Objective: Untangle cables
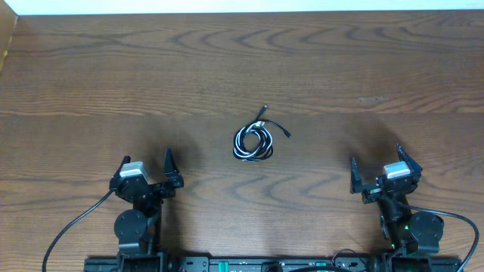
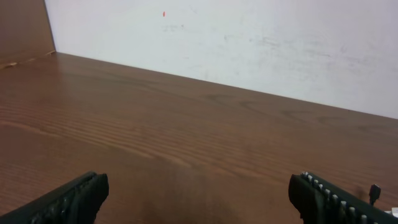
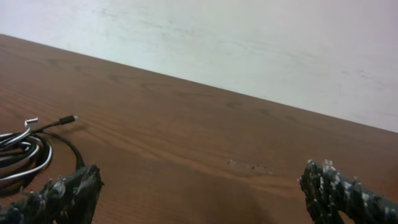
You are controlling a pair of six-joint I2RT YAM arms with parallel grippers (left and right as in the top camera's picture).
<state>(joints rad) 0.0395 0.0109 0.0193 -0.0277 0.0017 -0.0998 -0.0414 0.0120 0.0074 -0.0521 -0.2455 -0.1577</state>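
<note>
The cables (image 1: 254, 140), one black and one white, lie coiled together in a small bundle at the middle of the wooden table (image 1: 151, 68), with plug ends poking out at the top and right. In the right wrist view the coil (image 3: 23, 155) sits at the far left, a plug tip pointing right. A single plug end (image 2: 375, 193) shows at the right edge of the left wrist view. My left gripper (image 1: 146, 161) stands open near the front left, well clear of the bundle. My right gripper (image 1: 375, 160) stands open at the front right, also apart from it. Nothing sits between either pair of fingers.
A white wall (image 2: 249, 43) runs along the table's far edge. A brown side panel (image 2: 25, 28) stands at the far left corner. Thick black wires (image 1: 72, 227) trail from the arm bases at the front edge.
</note>
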